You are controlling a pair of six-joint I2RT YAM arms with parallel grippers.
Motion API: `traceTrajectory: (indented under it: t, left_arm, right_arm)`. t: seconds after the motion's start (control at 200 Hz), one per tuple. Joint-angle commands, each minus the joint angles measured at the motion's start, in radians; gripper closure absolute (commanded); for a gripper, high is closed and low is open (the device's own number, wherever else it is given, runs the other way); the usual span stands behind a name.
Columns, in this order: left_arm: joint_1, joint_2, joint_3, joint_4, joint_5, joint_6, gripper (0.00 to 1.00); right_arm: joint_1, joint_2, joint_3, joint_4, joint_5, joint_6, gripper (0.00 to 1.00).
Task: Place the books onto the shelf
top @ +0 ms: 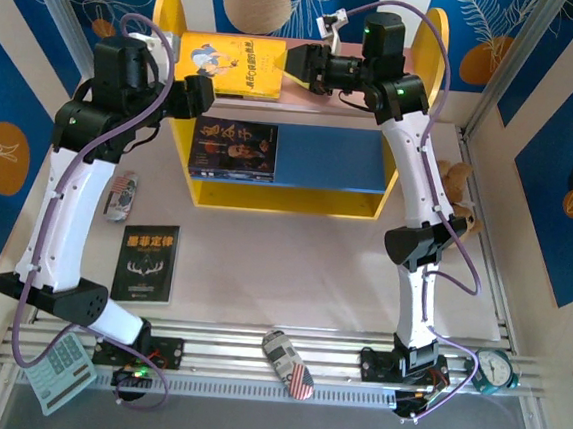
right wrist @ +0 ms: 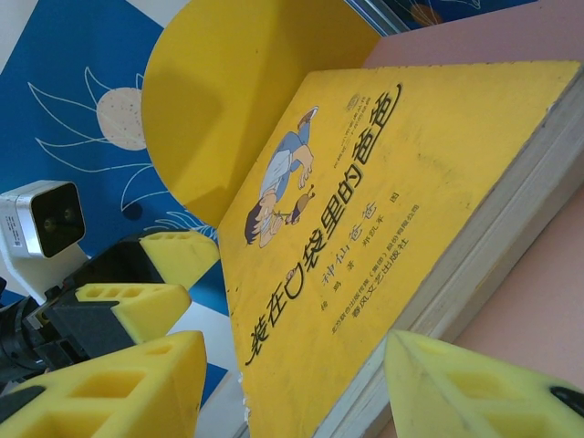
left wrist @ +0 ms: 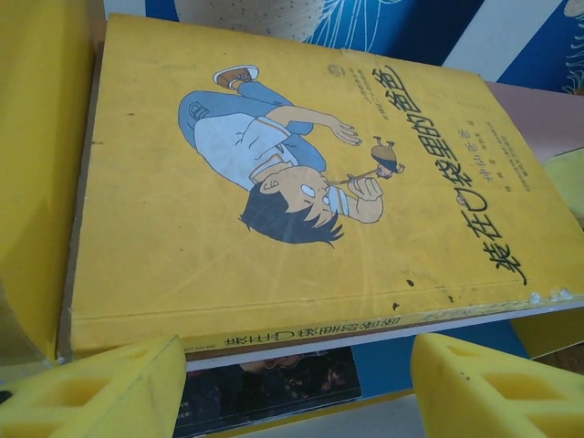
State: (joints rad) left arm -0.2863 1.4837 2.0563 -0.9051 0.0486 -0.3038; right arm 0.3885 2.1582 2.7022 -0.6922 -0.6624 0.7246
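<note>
A yellow book (top: 229,66) with a cartoon boy lies flat on the shelf's (top: 422,46) pink top board, against the left yellow side panel. Its spine (left wrist: 301,333) faces my left gripper (left wrist: 297,360), which stands open just in front of it at the shelf's left front (top: 205,95). My right gripper (top: 298,60) is at the book's right end, open, with the book's near corner (right wrist: 292,383) between its fingers; the left finger stands clear of the edge. A dark book (top: 234,150) lies on the blue lower board. A black book (top: 146,262) lies on the table.
Two small flag-patterned objects lie on the table, one at the left (top: 121,195) and one at the front rail (top: 288,363). A calculator (top: 62,366) sits front left, a round dial (top: 494,368) front right, and a brown toy (top: 460,185) beside the shelf's right panel.
</note>
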Motion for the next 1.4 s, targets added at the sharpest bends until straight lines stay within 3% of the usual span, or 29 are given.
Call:
traceTrajectory:
  t: [0.0, 0.965, 1.396]
  left_arm:
    - [0.017, 0.003, 0.027, 0.012, 0.019, 0.024, 0.33]
    - [0.045, 0.03, 0.036, 0.018, 0.056, 0.027, 0.33]
    - [0.057, 0.035, 0.114, -0.009, 0.043, 0.043, 0.32]
  right_arm:
    - [0.012, 0.028, 0.026, 0.012, -0.026, 0.018, 0.45]
    - [0.013, 0.056, 0.049, 0.066, -0.032, 0.056, 0.44]
    - [0.009, 0.049, 0.049, 0.051, -0.034, 0.049, 0.44]
